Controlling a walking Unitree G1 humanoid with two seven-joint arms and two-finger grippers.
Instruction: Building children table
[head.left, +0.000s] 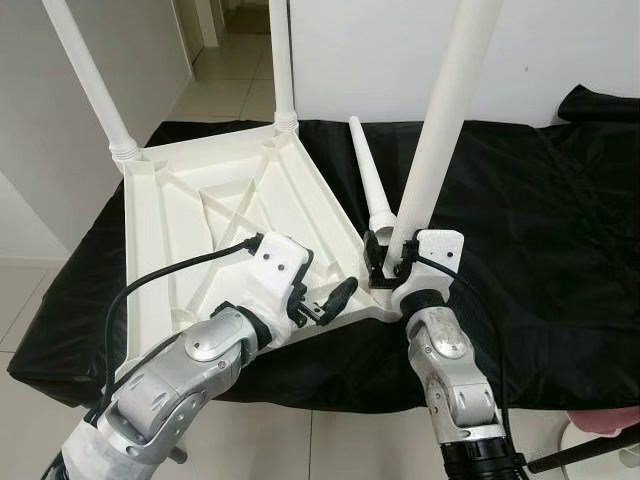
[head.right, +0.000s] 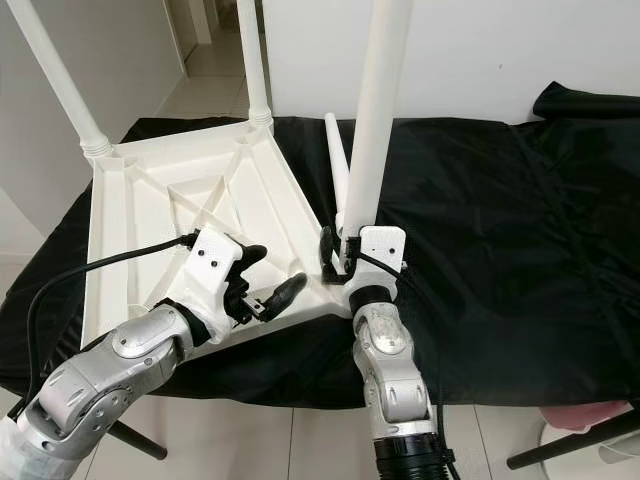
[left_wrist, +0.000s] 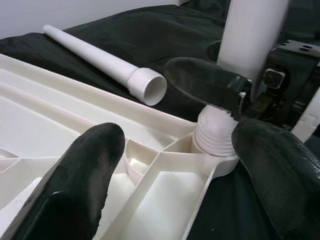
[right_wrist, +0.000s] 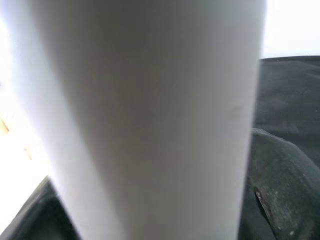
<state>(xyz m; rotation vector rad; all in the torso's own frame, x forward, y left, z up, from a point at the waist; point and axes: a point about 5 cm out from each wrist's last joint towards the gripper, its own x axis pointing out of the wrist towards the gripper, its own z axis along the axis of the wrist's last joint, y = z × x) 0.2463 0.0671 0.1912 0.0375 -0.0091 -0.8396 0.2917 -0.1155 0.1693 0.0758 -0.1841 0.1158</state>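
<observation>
Right pincer (head.left: 388, 262) open around upright leg (head.left: 440, 130) at tabletop (head.left: 200, 220) corner socket | left pincer (head.left: 325, 303) spread, apparently touching nothing, beside corner | black-draped counter (head.left: 540, 230), white wall.

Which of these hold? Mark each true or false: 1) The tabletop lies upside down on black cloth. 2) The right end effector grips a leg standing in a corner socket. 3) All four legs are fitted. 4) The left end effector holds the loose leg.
1) True: the tabletop lies underside up on the black cloth.
2) False: the right end effector is open around the upright leg.
3) False: one loose leg lies on the cloth.
4) False: the left end effector is open by the tabletop's corner.
</observation>
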